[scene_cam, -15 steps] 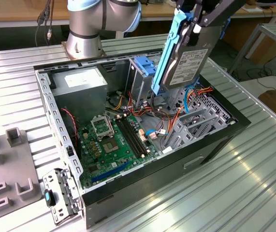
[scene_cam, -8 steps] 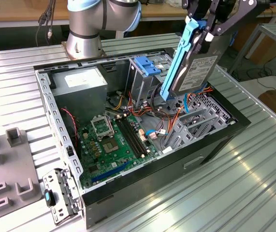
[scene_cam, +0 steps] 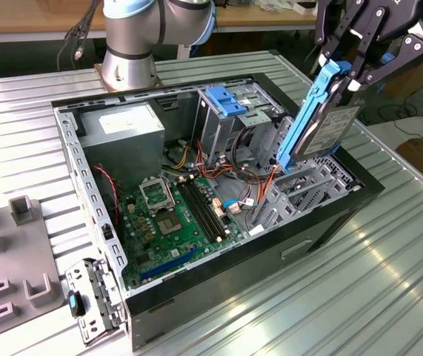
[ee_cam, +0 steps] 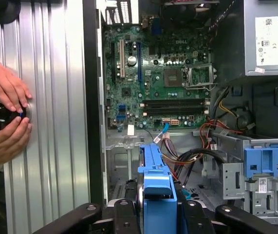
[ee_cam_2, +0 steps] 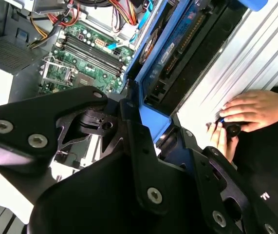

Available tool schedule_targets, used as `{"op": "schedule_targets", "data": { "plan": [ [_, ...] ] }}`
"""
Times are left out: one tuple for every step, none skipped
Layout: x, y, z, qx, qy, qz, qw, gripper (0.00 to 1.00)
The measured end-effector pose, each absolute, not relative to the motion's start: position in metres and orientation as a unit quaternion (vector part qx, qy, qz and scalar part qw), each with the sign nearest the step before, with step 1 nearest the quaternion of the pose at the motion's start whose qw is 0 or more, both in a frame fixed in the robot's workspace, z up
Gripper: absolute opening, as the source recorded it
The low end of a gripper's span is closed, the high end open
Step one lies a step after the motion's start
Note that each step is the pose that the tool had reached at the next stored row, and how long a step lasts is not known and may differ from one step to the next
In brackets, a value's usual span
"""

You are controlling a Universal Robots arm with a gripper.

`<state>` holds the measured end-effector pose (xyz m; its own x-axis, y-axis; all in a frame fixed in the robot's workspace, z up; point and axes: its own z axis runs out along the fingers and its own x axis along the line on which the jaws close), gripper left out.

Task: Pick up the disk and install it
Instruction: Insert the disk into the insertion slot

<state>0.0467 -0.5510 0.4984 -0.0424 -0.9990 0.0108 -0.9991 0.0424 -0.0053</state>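
The open computer case [scene_cam: 270,259] lies on its side on the ribbed metal table [scene_cam: 389,282], with the circuit board [scene_cam: 174,222] facing up. At the end of the case on the exterior view's right sits the grey metal drive bay [scene_cam: 307,185], and the disk [scene_cam: 322,122] hangs over it. The disk stands on end and leans, with its blue rail towards the inside of the case. The gripper [scene_cam: 352,70] is clamped on the disk's upper end, one finger on each side.

The main risk is a jam: because the disk is tilted, its lower corner could catch the bay's edge instead of sliding in. I can't be sure whether that corner already touches the metal, since the bay hides it.

The disk is held only near its top, so a knock at the bottom could twist it in the grip or pull it loose.

The loose red and orange cables [scene_cam: 252,189] lie just beside the bay (close enough to get pinched under the disk).

A person's hands [ee_cam: 5,112] rest on the table near the case wall — a wide swing of the arm could reach them.
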Motion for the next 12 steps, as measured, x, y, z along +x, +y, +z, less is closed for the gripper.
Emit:
{"op": "schedule_targets", "data": {
  "plan": [
    [0.048, -0.551, 0.497, 0.692, -0.722, 0.006, 0.002, 0.37],
    [0.048, -0.551, 0.495, 0.692, -0.722, 0.006, 0.002, 0.37],
    [0.049, -0.551, 0.493, 0.692, -0.722, 0.006, 0.002, 0.37],
    [0.050, -0.552, 0.489, 0.692, -0.722, 0.006, 0.002, 0.37],
    [0.051, -0.552, 0.487, 0.692, -0.722, 0.006, 0.002, 0.37],
    [0.053, -0.553, 0.484, 0.692, -0.722, 0.006, 0.002, 0.37],
    [0.054, -0.553, 0.483, 0.692, -0.722, 0.006, 0.002, 0.37],
    [0.055, -0.553, 0.482, 0.692, -0.722, 0.006, 0.002, 0.37],
    [0.056, -0.554, 0.479, 0.692, -0.722, 0.006, 0.002, 0.37],
    [0.057, -0.554, 0.478, 0.692, -0.722, 0.006, 0.002, 0.37],
    [0.058, -0.555, 0.477, 0.692, -0.722, 0.006, 0.002, 0.37],
    [0.059, -0.556, 0.475, 0.692, -0.722, 0.006, 0.002, 0.37]
  ]
}}
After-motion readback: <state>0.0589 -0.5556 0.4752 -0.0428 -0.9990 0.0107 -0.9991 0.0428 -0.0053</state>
